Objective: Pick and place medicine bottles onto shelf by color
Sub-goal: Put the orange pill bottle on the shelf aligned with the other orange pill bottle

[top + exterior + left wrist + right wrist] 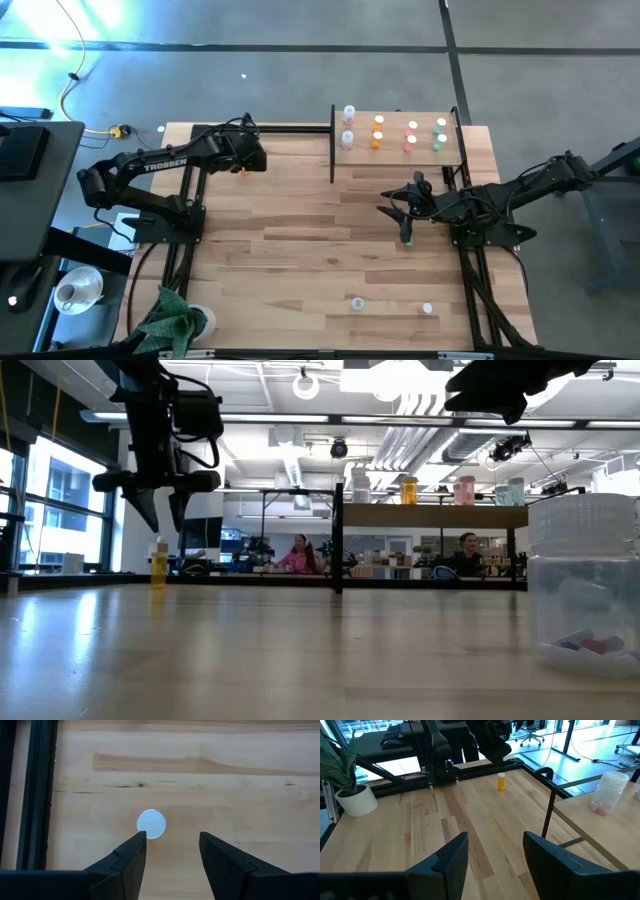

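An orange medicine bottle with a white cap stands upright on the tabletop at the far left. My left gripper hangs open just above it, pointing steeply down, with the cap just beyond the fingertips. The shelf at the far right carries several bottles in columns: clear, orange, pink, green. My right gripper waits open in front of the shelf, raised and pointing toward the left. Two more bottles stand near the front edge.
Black posts edge the shelf on its left side. A potted plant sits at the near left corner. A clear bottle stands close to the low camera. People sit in the room behind the table.
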Robot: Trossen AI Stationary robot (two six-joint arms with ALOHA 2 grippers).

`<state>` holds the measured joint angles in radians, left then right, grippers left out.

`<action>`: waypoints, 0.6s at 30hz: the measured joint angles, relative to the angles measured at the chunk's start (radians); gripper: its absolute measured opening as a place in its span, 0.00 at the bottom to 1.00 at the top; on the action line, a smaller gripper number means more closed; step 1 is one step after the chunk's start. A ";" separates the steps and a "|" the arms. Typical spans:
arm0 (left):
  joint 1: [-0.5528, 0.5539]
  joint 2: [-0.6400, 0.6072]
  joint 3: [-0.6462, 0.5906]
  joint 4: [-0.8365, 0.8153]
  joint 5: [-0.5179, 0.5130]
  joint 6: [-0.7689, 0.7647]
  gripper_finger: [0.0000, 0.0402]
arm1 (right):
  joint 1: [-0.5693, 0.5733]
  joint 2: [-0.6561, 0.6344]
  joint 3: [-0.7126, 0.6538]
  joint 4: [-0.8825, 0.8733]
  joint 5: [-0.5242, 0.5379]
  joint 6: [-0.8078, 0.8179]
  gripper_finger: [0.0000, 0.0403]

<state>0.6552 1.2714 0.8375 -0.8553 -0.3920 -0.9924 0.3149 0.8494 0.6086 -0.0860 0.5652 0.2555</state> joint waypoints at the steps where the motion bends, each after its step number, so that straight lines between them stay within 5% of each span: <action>1: 0.000 0.003 0.000 0.001 0.000 0.000 0.43 | 0.000 0.000 0.000 0.000 0.000 0.001 0.45; 18: 0.035 0.111 -0.001 0.022 -0.022 0.025 0.43 | 0.000 0.000 0.000 0.000 0.000 -0.001 0.45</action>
<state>0.6899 1.3820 0.8368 -0.8330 -0.4137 -0.9672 0.3149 0.8496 0.6086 -0.0856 0.5655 0.2543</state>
